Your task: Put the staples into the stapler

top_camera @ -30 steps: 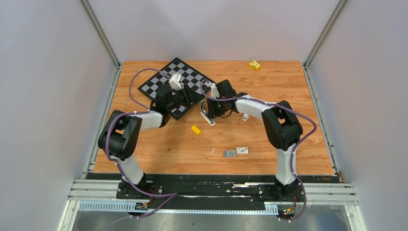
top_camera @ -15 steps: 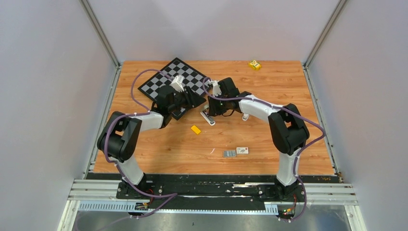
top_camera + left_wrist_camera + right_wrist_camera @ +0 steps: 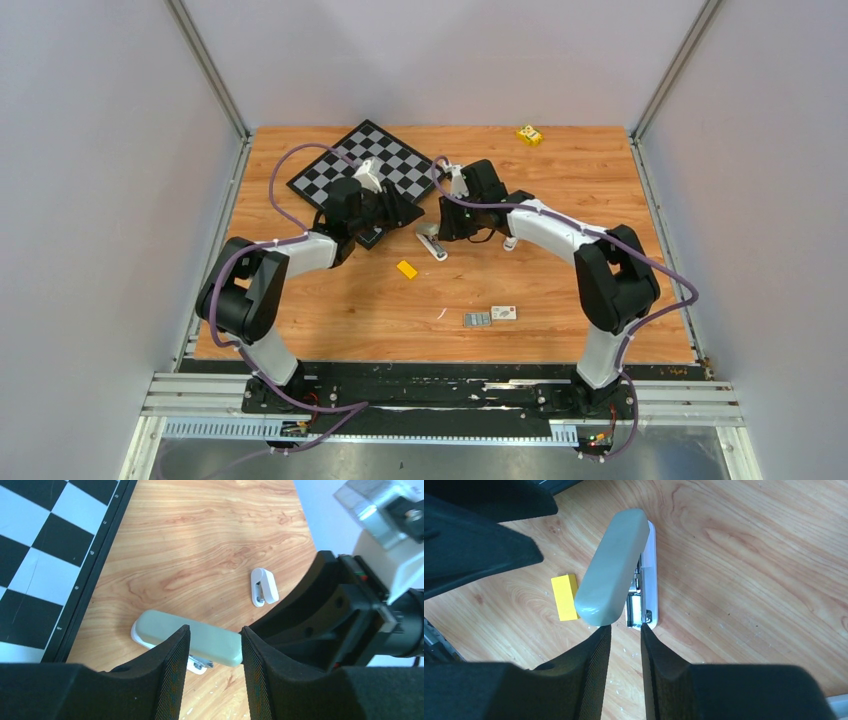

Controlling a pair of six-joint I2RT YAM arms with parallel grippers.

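Note:
The stapler [image 3: 432, 243] lies on the wooden table between my two grippers. In the right wrist view its grey-olive top [image 3: 613, 575] stands skewed off the white base with the metal tray [image 3: 647, 582]. In the left wrist view the stapler [image 3: 165, 632] lies just beyond my fingertips. My left gripper [image 3: 408, 215] [image 3: 215, 630] is open and empty, close to the stapler's left. My right gripper [image 3: 447, 222] [image 3: 625, 627] is open by a narrow gap and empty, just behind the stapler's end. The staples [image 3: 477, 319] lie nearer the front, beside a small white box [image 3: 504, 313].
A yellow block [image 3: 406, 268] [image 3: 565, 597] lies just in front of the stapler. A checkerboard [image 3: 365, 170] [image 3: 40, 555] lies under the left arm. A small white piece [image 3: 509, 243] [image 3: 263, 586] lies right of the stapler. A yellow object [image 3: 529, 134] sits at the back.
My right gripper has risen a little at the stapler. My left gripper has barely moved.

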